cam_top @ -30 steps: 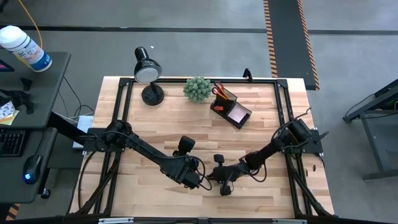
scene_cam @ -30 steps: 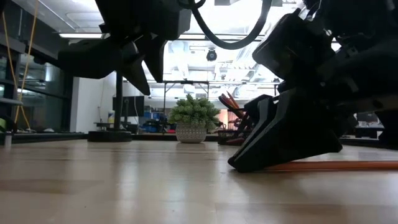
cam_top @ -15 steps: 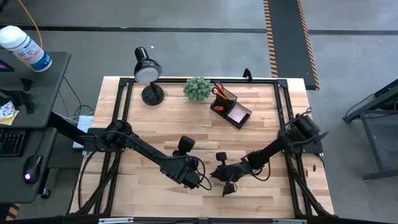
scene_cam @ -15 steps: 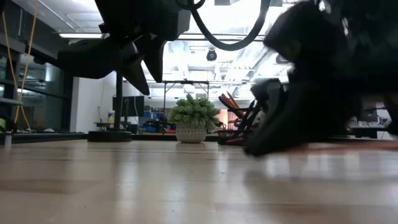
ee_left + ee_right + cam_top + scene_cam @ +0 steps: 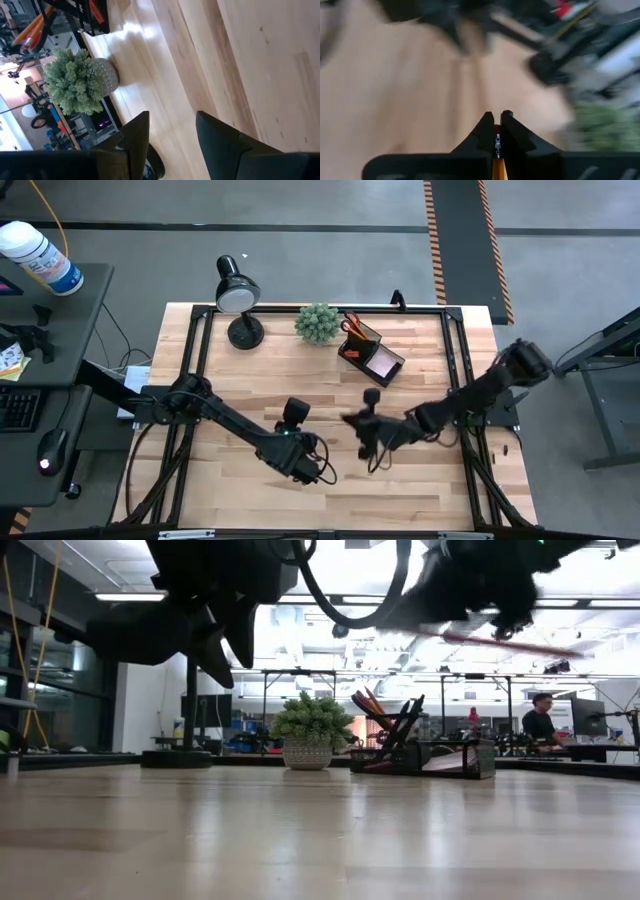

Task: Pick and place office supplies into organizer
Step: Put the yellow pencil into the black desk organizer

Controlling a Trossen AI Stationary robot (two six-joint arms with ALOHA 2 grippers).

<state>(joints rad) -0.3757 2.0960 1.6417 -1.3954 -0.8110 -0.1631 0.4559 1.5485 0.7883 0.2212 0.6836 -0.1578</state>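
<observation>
We see the right gripper [image 5: 497, 120] clenched on a thin orange pencil [image 5: 497, 167], raised above the table, well short of the black wire-mesh organizer [image 5: 368, 350]. The left gripper [image 5: 170, 132] hangs released, farther from the organizer.

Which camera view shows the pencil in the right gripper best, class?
The right wrist view: the orange pencil sits pinched between the right gripper fingers. The low view shows it as a thin streak held aloft. The high view barely shows it; the left wrist view misses it.

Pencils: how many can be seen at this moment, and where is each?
1 for certain: a pencil pinched in the shut right gripper, lifted above the table. The organizer cup holds orange items too, but they cannot be told apart.
</observation>
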